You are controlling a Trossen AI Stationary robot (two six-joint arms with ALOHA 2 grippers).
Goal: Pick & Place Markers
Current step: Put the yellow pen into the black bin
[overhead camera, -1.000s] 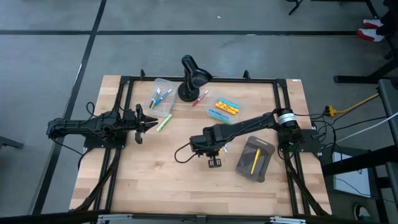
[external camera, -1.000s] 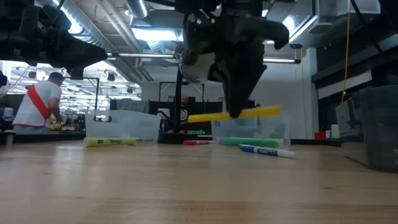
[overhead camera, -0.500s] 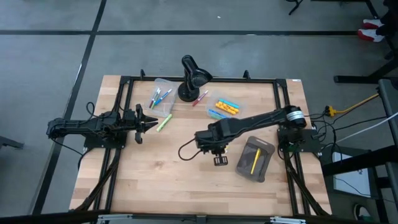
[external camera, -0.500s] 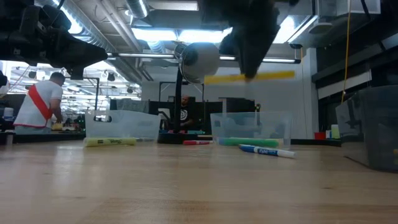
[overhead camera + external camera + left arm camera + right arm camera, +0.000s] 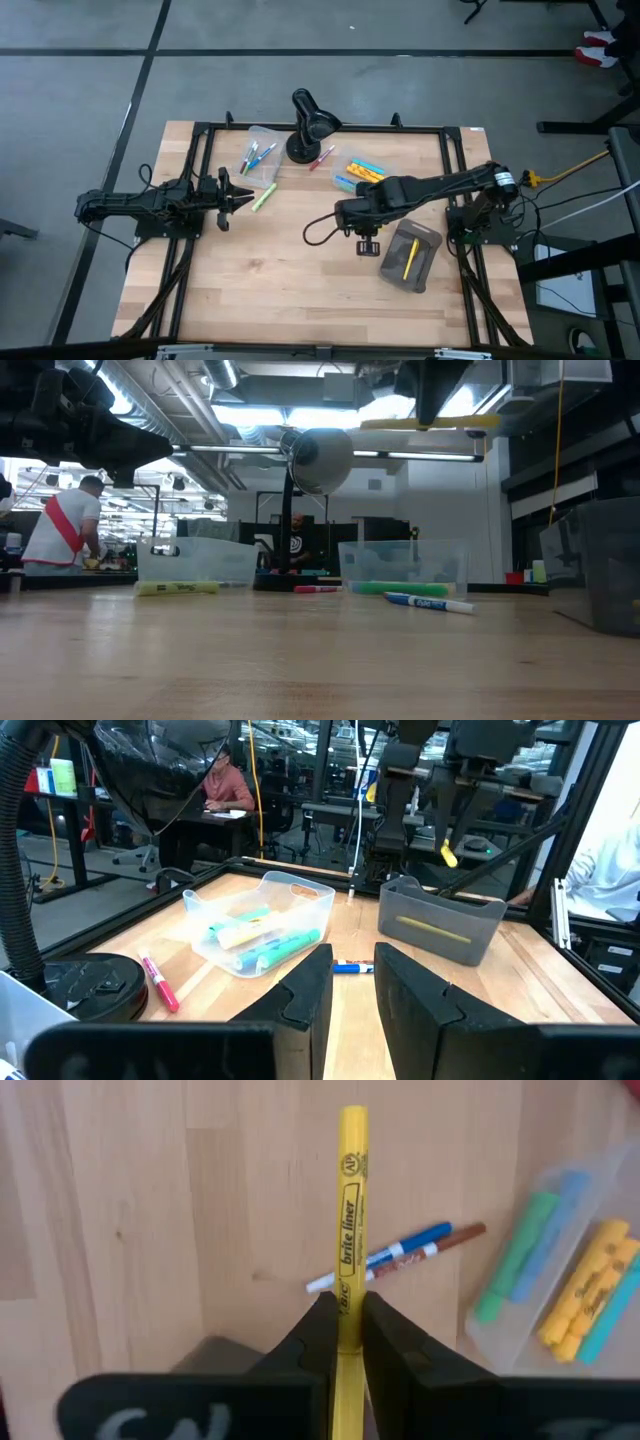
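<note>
Right wrist view: the right gripper (image 5: pixel 341 1320) is clenched on a yellow marker (image 5: pixel 347 1230), high above the worktop (image 5: pixel 250 270); the left gripper (image 5: pixel 245 199) waits near the left edge, fingers slightly apart, gripping nothing.

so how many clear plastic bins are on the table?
2 clear bins: one on the left arm's side of the black desk lamp, holding markers; the other on the right arm's side, also holding markers.

Pale matt wood table (image 5: pixel 250 280); clear glossy plastic tray (image 5: pixel 262 920); smooth yellow plastic marker (image 5: pixel 350 1230).
</note>
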